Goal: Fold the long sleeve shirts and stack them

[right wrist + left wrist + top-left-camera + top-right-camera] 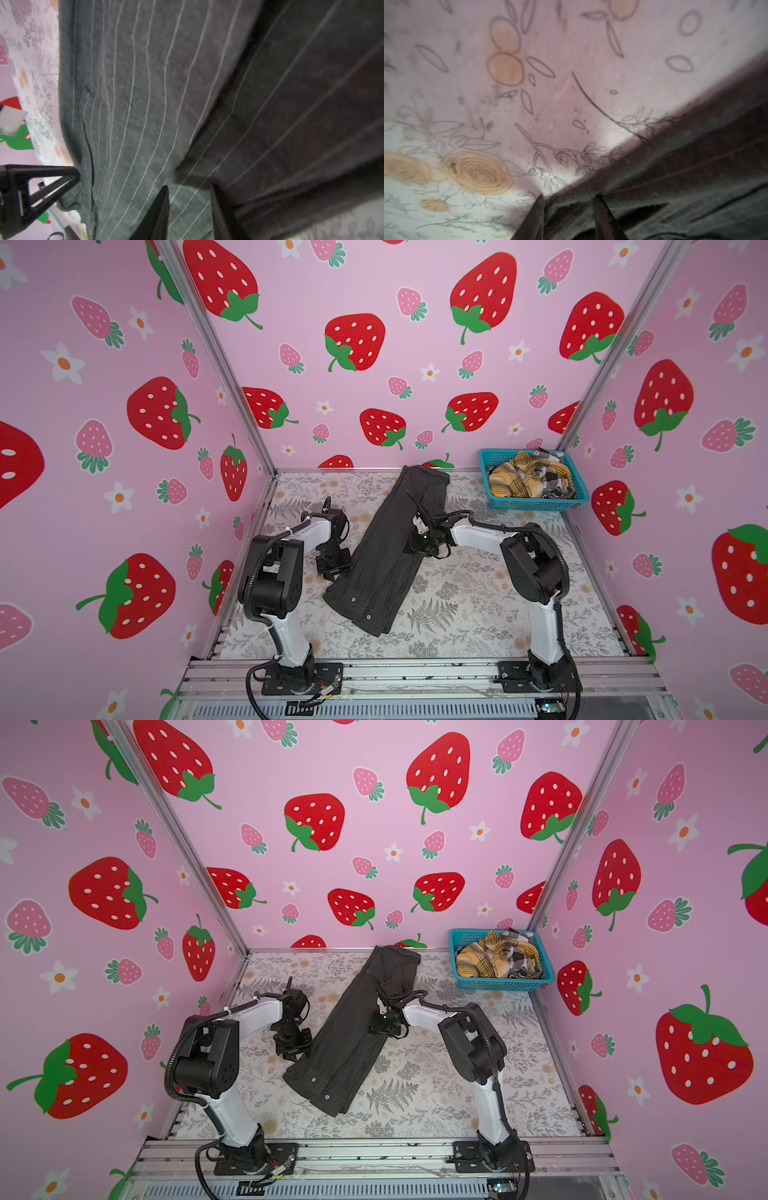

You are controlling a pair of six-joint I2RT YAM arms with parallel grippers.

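The long sleeve shirts are in two places: the charcoal pinstriped shirt (380, 568) (340, 1048) lies folded into a long narrow strip, running slantwise across the middle of the bench (457, 605) from the back wall toward the front, while the mustard plaid shirt (515, 483) and the black-white check shirt (555, 479) sit crumpled in the teal basket (536, 504) at the back right corner. The left end effector (332, 566) (570, 197) sits at the strip's left edge, its fingers spread partway over the cloth's border. The right end effector (417, 545) (189, 188) is over the strip's right side, fingers likewise spread, pinstriped cloth showing between them.
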